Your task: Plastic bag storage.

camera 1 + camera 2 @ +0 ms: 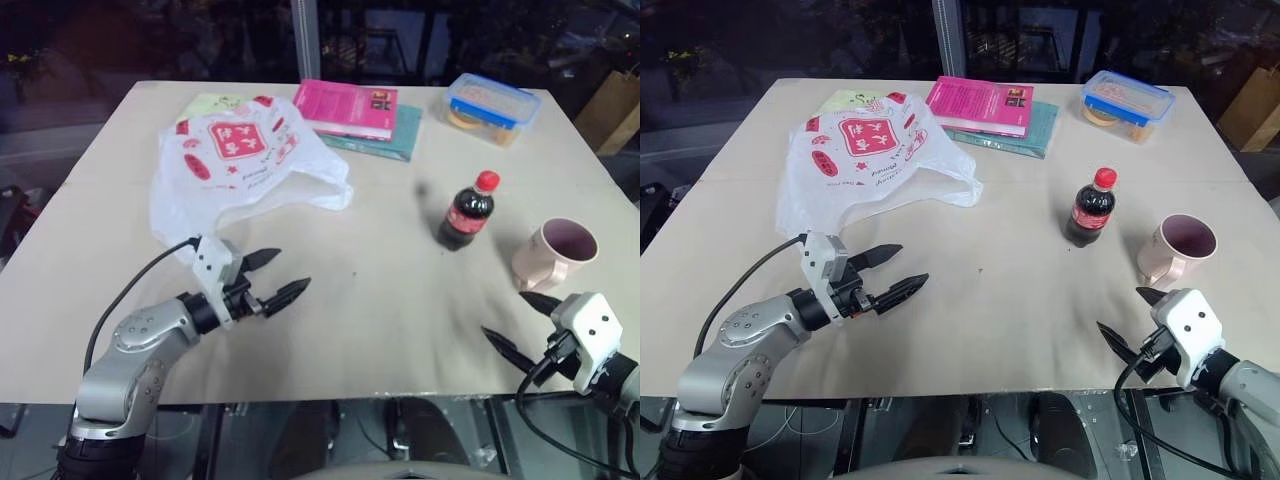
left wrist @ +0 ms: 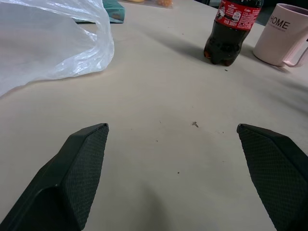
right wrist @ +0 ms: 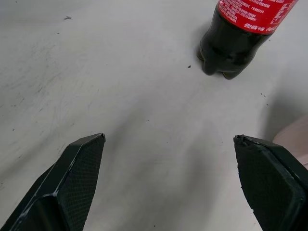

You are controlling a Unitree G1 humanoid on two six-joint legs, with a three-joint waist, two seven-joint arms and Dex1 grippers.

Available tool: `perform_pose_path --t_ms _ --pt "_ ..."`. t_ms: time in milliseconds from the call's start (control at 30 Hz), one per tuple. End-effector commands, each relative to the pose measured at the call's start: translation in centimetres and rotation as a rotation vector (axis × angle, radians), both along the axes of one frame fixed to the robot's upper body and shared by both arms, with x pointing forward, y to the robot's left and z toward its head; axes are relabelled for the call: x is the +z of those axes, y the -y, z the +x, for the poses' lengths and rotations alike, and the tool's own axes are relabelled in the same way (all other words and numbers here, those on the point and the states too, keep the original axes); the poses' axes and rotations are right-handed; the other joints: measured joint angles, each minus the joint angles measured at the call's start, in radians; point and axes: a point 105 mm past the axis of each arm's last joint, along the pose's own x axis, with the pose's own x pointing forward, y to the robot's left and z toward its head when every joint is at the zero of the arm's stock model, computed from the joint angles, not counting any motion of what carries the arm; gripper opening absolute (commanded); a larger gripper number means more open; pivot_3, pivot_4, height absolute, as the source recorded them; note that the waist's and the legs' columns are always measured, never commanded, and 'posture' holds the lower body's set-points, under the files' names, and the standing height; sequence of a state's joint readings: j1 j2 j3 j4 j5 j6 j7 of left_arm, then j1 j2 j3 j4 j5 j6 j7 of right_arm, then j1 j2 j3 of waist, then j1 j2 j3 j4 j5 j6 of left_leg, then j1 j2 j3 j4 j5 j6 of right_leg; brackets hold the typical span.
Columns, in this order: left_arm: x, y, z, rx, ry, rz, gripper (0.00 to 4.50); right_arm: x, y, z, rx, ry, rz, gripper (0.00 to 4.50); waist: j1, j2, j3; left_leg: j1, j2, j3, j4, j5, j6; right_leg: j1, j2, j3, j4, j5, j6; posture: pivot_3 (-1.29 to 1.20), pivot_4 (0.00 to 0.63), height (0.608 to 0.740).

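the plastic bag (image 1: 240, 165) is lying loose and spread on the table (image 1: 400, 300) just beyond the left gripper (image 1: 276, 277), while the right gripper (image 1: 520, 325) is hovering well apart near the mug (image 1: 556, 252). both are gaping wide, holding nothing. looks like storage is only beginning: next they'll need to reach in and gather the bag.

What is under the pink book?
The pink book lies on a teal book or folder, whose edge sticks out on the side nearer the robot. Most of the teal one is covered, so I cannot tell what else is beneath.

Table (image 1: 400, 300) bears plastic bag (image 1: 240, 160), books (image 1: 365, 118), box (image 1: 492, 106), bottle (image 1: 468, 212), mug (image 1: 556, 254)
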State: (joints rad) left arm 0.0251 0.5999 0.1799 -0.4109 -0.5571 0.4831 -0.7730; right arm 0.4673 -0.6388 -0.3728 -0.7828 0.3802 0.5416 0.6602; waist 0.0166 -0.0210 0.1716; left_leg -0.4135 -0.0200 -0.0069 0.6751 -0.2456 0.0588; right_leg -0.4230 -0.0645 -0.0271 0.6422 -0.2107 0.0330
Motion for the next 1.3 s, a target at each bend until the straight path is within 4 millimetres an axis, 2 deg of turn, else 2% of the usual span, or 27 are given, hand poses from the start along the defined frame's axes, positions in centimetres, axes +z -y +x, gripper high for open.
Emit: perform_pose_path --t_ms 33,133,267,400,533,600,667,800,900,1000,1133,1233,1267,1300 --pt "1.3 0.3 0.0 -0.009 0.067 -0.001 4.46 0.6 -0.3 0.0 0.021 0.052 -0.005 4.50 0.000 0.000 0.000 0.000 0.000 0.000 0.000 0.000 0.000 0.000 0.000 0.000 0.000 0.000 0.000 0.00 0.150 0.740" --pt "1.4 -0.1 1.1 0.047 0.100 0.009 4.46 1.0 -2.0 0.0 0.079 0.100 0.032 4.50 0.001 0.000 0.000 0.000 0.000 0.000 0.000 0.000 0.000 0.000 0.000 0.000 0.000 0.000 0.000 0.00 0.150 0.740" --pt "1.9 -0.1 2.2 0.097 0.135 0.011 4.46 2.5 -4.3 -0.1 0.177 0.197 0.071 4.50 0.000 0.001 0.000 0.000 0.000 0.000 0.000 0.000 0.000 0.000 0.000 0.000 0.000 0.000 0.000 0.00 0.150 0.740" --pt "3.7 -0.9 5.3 0.260 0.267 0.095 4.46 3.5 -5.6 -0.3 0.230 0.241 0.092 4.50 0.006 0.000 0.000 0.000 0.000 -0.001 0.000 0.000 0.000 0.000 0.000 -0.001 0.000 0.000 0.000 0.00 0.150 0.740" --pt "4.9 -2.8 9.8 0.462 0.417 0.397 4.46 5.0 -6.8 0.1 0.276 0.287 0.107 4.50 0.020 0.000 0.000 0.000 -0.001 0.000 0.000 0.000 0.000 0.000 0.002 -0.001 0.000 0.001 0.000 0.00 0.150 0.740" --pt "4.8 -2.9 11.2 0.467 0.473 0.539 4.46 5.5 -7.1 0.3 0.287 0.297 0.108 4.50 0.019 0.000 0.000 0.000 -0.001 0.001 0.000 0.000 0.000 0.000 0.003 -0.001 0.000 0.001 0.000 0.00 0.150 0.740" --pt "3.4 -3.7 12.7 0.479 0.454 0.677 4.46 6.0 -7.2 0.9 0.278 0.313 0.102 4.50 0.021 0.000 0.000 0.001 -0.002 0.001 -0.001 0.000 0.000 0.000 0.003 -0.002 0.000 0.005 0.001 0.00 0.150 0.740" --pt "2.4 -4.3 15.2 0.496 0.476 0.813 4.46 6.5 -7.5 1.7 0.242 0.335 0.111 4.50 0.021 -0.001 0.000 -0.001 -0.002 0.001 -0.002 0.000 0.001 -0.001 0.006 -0.003 -0.001 0.005 0.001 0.00 0.150 0.740" --pt "2.9 -5.2 18.2 0.574 0.494 0.878 4.46 6.7 -8.4 1.9 0.227 0.349 0.119 4.50 0.031 -0.002 0.001 -0.002 -0.003 -0.002 -0.001 0.000 0.001 0.000 0.005 -0.005 -0.001 0.005 0.001 0.00 0.150 0.740" --pt "3.6 -5.3 19.3 0.585 0.473 0.811 3.65 6.9 -8.7 2.0 0.208 0.357 0.120 4.50 0.024 -0.003 0.001 -0.002 -0.004 -0.001 -0.001 -0.001 0.002 0.000 0.004 -0.007 -0.001 0.005 0.002 0.00 0.150 0.740" --pt "6.3 -5.3 19.7 0.594 0.491 0.657 1.88 6.7 -8.6 2.7 0.147 0.366 0.101 4.50 0.011 -0.003 0.001 -0.002 -0.005 0.002 -0.001 -0.002 0.004 0.000 0.002 -0.006 -0.001 0.005 0.002 0.00 0.150 0.740" --pt "7.8 -5.2 19.5 0.562 0.466 0.541 0.57 6.1 -8.1 3.6 0.067 0.357 0.048 4.50 0.003 -0.003 0.001 -0.003 -0.005 0.001 -0.001 0.000 0.001 -0.001 0.001 -0.007 -0.001 0.005 0.002 0.00 0.150 0.740" --pt "8.2 -5.1 19.4 0.546 0.451 0.506 0.24 5.9 -7.9 3.8 0.038 0.345 0.033 4.50 0.001 -0.003 0.001 -0.003 -0.005 0.001 -0.001 0.000 0.000 -0.001 0.001 -0.007 -0.001 0.005 0.002 0.00 0.150 0.740" --pt "8.9 -5.0 19.2 0.538 0.434 0.448 0.11 5.8 -7.7 4.1 0.013 0.340 0.021 4.50 0.000 -0.003 0.001 -0.003 -0.005 0.001 -0.001 0.000 0.000 -0.001 0.001 -0.007 -0.001 0.005 0.002 0.00 0.150 0.740"
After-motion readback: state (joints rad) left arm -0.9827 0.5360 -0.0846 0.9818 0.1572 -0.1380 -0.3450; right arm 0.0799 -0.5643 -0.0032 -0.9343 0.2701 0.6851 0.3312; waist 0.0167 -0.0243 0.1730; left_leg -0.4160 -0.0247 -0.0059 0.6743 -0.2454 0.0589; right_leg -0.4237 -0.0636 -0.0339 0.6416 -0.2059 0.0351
